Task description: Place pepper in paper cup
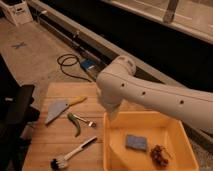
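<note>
The pepper (75, 123), slim, curved and green, lies on the wooden table (45, 145) left of centre, with nothing touching it. My white arm reaches in from the right and bends down over the table. Its gripper (114, 115) hangs at the far-left corner of the yellow bin (116, 159), to the right of the pepper and apart from it. It is open and holds nothing. The paper cup is hidden or out of view.
A small metal fork (89, 122) lies just right of the pepper. A grey spatula with a yellow handle (57, 110) lies behind it, and a brush (72, 154) in front. The bin holds a blue sponge (136, 142) and a brown clump (159, 155). A dark chair (17, 112) stands at the left.
</note>
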Controlling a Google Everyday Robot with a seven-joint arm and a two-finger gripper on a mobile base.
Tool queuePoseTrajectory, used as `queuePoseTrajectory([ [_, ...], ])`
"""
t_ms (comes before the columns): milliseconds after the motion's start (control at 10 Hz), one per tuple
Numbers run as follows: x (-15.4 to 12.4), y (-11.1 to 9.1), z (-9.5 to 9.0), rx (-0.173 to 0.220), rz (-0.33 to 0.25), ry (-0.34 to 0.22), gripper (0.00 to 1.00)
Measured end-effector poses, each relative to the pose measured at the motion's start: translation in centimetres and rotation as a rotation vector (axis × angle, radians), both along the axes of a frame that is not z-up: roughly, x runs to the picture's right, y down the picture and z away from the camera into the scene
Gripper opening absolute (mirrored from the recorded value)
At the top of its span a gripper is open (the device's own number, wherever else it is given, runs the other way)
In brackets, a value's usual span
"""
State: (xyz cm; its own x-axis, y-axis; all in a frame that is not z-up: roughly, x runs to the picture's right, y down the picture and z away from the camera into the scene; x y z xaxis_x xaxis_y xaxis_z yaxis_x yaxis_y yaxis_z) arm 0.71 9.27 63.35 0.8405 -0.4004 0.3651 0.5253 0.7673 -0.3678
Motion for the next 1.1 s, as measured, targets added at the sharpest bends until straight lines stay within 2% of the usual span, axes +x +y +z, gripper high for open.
queuePoseTrajectory([
  [200, -0.6, -0.3, 0.7, -0.008, -0.049, -0.026, 0.65],
  [500, -4.5, -0.8, 3.4, -0.029, -0.227, -0.139, 0.65],
  [600, -6.5, -0.8, 4.3, -0.036, -0.301, -0.193, 0.65],
  [700, -7.8, -0.6, 5.1, -0.046, -0.345, -0.231, 0.65],
  [900, -10.2, 0.1, 7.2, -0.076, -0.409, -0.301, 0.65],
  [1100, -12.9, 1.4, 9.0, -0.103, -0.438, -0.359, 0.65],
])
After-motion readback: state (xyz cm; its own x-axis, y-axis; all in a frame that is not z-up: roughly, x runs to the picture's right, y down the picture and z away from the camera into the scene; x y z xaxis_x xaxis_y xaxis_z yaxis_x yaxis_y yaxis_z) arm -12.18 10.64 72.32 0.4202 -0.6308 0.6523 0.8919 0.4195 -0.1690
